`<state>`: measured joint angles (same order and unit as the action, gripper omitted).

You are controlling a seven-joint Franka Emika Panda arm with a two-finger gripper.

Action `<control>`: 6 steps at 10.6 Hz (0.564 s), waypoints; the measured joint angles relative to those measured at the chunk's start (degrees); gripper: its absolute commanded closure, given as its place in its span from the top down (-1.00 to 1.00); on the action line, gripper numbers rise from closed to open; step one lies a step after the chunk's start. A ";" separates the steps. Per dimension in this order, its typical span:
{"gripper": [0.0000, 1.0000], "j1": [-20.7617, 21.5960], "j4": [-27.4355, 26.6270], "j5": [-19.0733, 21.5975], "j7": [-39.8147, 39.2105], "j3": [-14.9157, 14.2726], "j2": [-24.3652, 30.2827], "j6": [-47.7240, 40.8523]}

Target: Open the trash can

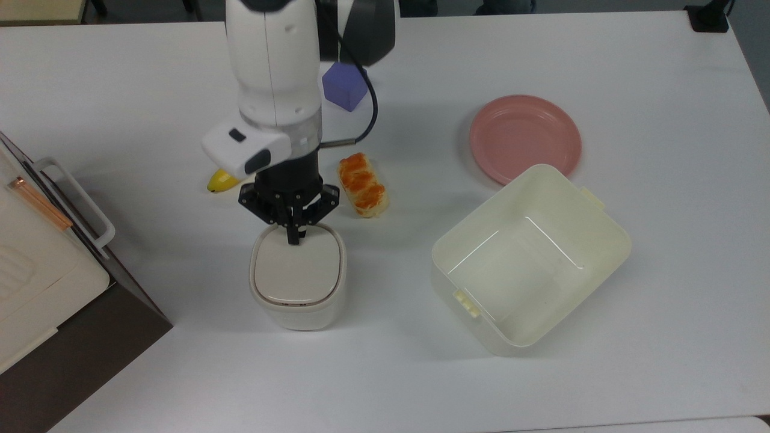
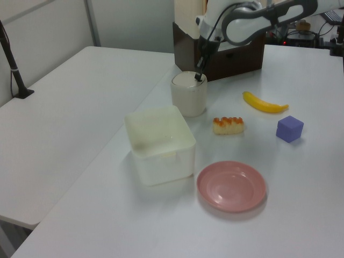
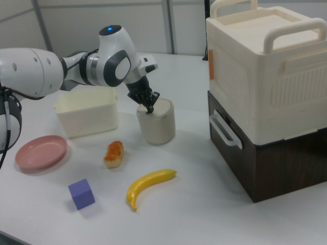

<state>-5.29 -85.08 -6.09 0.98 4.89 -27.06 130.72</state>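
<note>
trash can [image 1: 298, 278], a small white rounded-square plastic bin with a flat greyish-white lid, stands on the white table [image 1: 662, 90] with its lid down. in the top view it sits between the dark brown cabinet carrying a cream handled box [image 1: 42, 264] at the top view's left and the large lidless cream plastic tub [image 1: 529, 258] at the top view's right. the black two-finger gripper [image 1: 293, 239] on the white robot arm [image 1: 274, 72] points down with its fingers pressed together into a single tip, holding nothing; that tip rests on the lid at the edge nearest the arm, covering the spot where the button would be, and in the left view and the right view it meets the lid's top surface. an orange-glazed bread roll [image 1: 362, 184] lies just beside the gripper body on the top view's right, apart from the bin. a yellow banana [image 1: 218, 180] shows its tip from under the arm's white wrist housing; in the right view the whole banana [image 3: 149, 185] lies in front of the bin. a purple cube [image 1: 344, 85] sits beyond the arm, and a round pink plate [image 1: 524, 137] lies close beside the tub's far corner.
</note>
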 measured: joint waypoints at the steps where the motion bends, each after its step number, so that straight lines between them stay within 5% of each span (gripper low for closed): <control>1: -1.00 0.08 0.76 -0.51 0.00 0.00 -0.46 0.25; 6: -1.00 0.00 2.74 -0.81 0.38 -0.16 0.58 0.38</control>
<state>-5.29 -82.35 -6.90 1.36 4.73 -26.48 131.10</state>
